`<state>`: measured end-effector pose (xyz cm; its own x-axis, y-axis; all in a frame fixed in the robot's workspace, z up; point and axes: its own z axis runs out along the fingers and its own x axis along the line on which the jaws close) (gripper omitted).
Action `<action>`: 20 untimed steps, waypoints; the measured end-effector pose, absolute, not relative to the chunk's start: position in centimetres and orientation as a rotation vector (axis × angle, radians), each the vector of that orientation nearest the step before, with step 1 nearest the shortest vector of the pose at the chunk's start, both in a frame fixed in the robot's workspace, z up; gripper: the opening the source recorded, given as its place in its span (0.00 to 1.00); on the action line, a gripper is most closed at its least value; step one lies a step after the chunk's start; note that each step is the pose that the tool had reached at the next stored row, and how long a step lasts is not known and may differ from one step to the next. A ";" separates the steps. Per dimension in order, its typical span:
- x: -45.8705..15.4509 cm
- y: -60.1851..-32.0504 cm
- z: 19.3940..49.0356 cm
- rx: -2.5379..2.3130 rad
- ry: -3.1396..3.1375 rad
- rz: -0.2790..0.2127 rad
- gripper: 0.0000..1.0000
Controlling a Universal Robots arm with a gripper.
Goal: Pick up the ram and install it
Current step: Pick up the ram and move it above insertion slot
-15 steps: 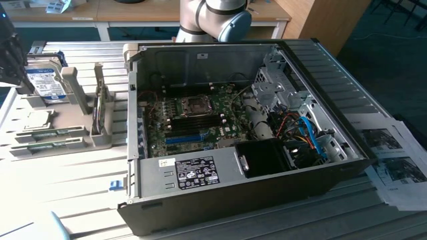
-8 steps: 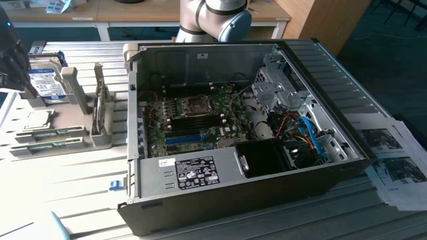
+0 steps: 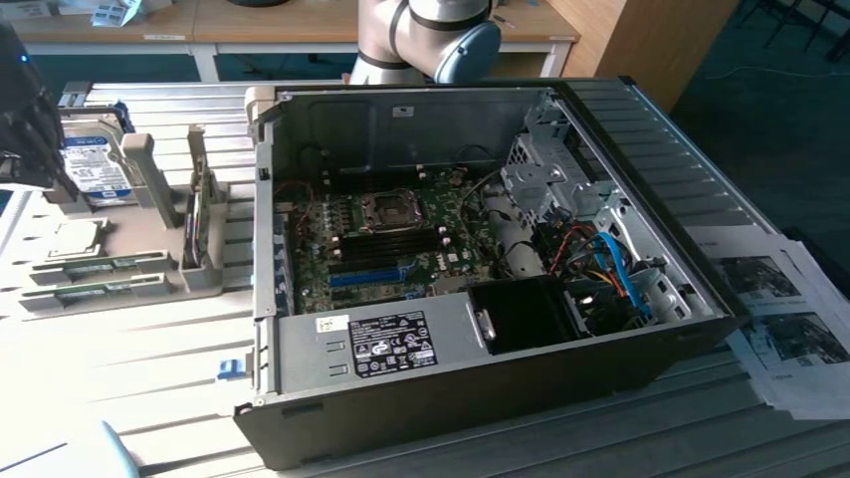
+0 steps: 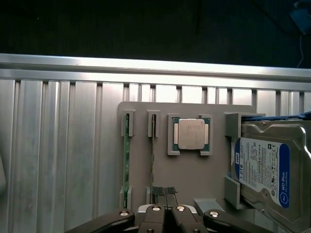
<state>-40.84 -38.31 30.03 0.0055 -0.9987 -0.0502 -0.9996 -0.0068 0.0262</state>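
Observation:
Two green ram sticks stand on edge in slots of a grey holder (image 4: 194,179): one ram (image 4: 126,160) nearer the holder's outer edge, the other ram (image 4: 152,155) beside the processor. My gripper (image 4: 165,196) hovers over the end of that second stick, its black fingertips pressed together and holding nothing. In the exterior view the gripper (image 3: 30,149) is a dark shape at the far left above the holder, and the ram sticks (image 3: 100,267) lie as thin green strips at the holder's near end. The open computer case (image 3: 479,349) shows its motherboard (image 3: 385,249).
On the same holder sit a square processor chip (image 4: 192,134) and a silver hard drive with a blue label (image 4: 262,170). Tall grey uprights (image 3: 199,209) stand on the holder, on its side toward the case. Printed sheets (image 3: 783,319) lie at the exterior view's right.

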 end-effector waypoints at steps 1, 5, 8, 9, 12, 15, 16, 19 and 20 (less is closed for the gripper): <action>-40.8 -38.3 30.0 -2.216 2.202 0.084 0.10; -40.8 -38.3 30.0 -2.216 2.202 0.084 0.10; -40.8 -38.3 29.9 -2.216 2.202 0.084 0.10; -40.8 -38.3 29.9 -2.216 2.202 0.084 0.10; -40.8 -38.3 29.9 -2.216 2.202 0.084 0.16; -40.8 -38.3 29.9 -2.216 2.202 0.084 0.24; -40.8 -38.3 29.9 -2.216 2.202 0.084 0.24; -40.8 -38.3 29.9 -2.216 2.202 0.084 0.24; -40.8 -38.3 29.9 -2.216 2.202 0.084 0.24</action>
<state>-40.84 -38.31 29.94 0.0056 -0.9987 -0.0502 -0.9996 -0.0069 0.0262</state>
